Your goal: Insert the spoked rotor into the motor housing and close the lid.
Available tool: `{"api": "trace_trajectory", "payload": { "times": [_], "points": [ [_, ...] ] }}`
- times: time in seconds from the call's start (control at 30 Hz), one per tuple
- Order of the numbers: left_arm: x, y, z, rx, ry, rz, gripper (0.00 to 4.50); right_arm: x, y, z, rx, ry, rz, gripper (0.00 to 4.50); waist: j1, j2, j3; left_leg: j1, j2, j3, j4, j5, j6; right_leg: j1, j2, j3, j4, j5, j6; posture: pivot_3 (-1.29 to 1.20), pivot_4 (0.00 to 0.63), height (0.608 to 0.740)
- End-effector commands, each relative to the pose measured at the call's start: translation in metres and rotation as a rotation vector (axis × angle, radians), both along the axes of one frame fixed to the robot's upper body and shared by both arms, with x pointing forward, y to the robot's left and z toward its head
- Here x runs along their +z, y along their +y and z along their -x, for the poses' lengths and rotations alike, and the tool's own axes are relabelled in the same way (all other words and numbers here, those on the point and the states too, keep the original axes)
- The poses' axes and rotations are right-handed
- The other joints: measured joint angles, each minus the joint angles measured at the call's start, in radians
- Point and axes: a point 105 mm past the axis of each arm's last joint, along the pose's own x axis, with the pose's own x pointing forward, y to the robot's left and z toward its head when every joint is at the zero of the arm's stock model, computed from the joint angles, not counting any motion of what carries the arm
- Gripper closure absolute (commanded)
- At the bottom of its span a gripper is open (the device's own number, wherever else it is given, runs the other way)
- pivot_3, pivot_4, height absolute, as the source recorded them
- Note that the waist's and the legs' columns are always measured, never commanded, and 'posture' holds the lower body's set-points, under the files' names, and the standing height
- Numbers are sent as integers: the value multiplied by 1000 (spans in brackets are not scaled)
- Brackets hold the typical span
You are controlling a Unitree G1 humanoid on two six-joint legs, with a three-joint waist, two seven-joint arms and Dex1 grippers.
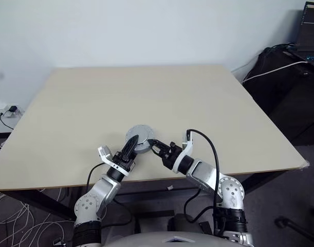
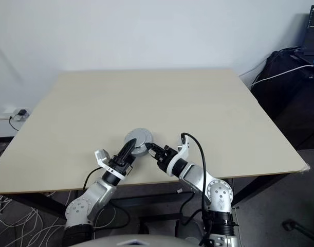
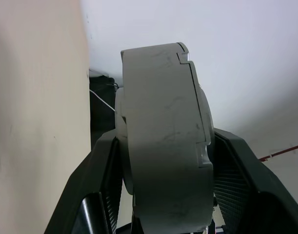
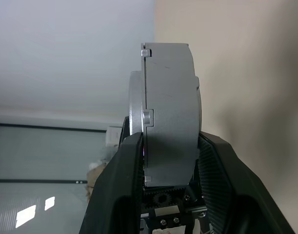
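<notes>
the motor housing [image 1: 140, 138] sits low in the centre of the left eye view, a round grey metal disc held just above the near edge of the pale wooden table [image 1: 146, 98]. from above it reads as a flat, matte silvery puck with small holes around the rim. the left gripper [image 1: 130, 148] comes up from the lower left and the right gripper [image 1: 153, 144] from the lower right, each with its two black fingers clamped on opposite sides of the disc, so both are gripping the housing.

the wrist views give the edge-on shape that the head views cannot. in the left wrist view the housing [image 3: 163, 136] is a thick drum with a smooth, lightly scuffed grey wall, a stepped notch near its top, and a seam where a thinner plate meets the body; ribbed black fingers [image 3: 236, 190] press on either side. the right wrist view shows the same drum [image 4: 168, 117] with a straight seam, two small square tabs along it, and a raised round boss on one face.

a black bag [image 1: 280, 82] stands at the right of the frame beyond the table.
</notes>
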Motion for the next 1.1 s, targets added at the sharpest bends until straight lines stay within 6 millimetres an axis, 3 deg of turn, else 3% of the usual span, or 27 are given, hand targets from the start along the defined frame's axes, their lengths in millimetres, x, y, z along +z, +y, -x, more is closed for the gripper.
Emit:
{"api": "trace_trajectory", "payload": {
  "times": [0.03,0.1,0.43,0.63,0.77,0.9,1.1],
  "points": [
    [15,-16,-2,8,-36,67,2304,27,2,-3,-3,-106,-51,3173,0,0,0,0,0,0,0,0,0,0,0,0,0,0,0,0,0,740],
    [15,-16,-3,8,-35,66,2305,28,1,-3,-9,-117,-52,3173,0,0,0,0,0,0,0,0,0,0,0,0,0,0,0,0,0,740],
    [16,-17,-4,14,-37,62,2348,21,-4,-5,-40,-98,-44,8,1,0,0,0,0,0,-1,0,0,0,0,0,-2,0,0,0,0,740],
    [15,-13,-5,49,-37,45,2359,13,-19,-8,-86,-109,8,0,2,0,0,0,0,0,-1,-1,0,0,-1,-1,-4,0,0,0,0,740],
    [15,-4,-8,102,-39,0,2359,15,-34,0,-51,-390,318,0,7,0,0,-1,-1,0,-1,-2,2,1,-1,-2,-7,0,0,0,0,740],
    [19,7,-12,153,-59,-26,2359,20,-42,6,-82,-651,496,0,8,0,0,-1,-1,0,-1,-2,3,1,2,-1,-9,0,1,0,0,740],
    [20,35,-27,322,-26,-72,2359,7,-41,18,34,-932,784,0,13,-3,2,0,-1,0,0,-3,2,3,4,-2,-9,1,1,0,0,740]
  ]
}}
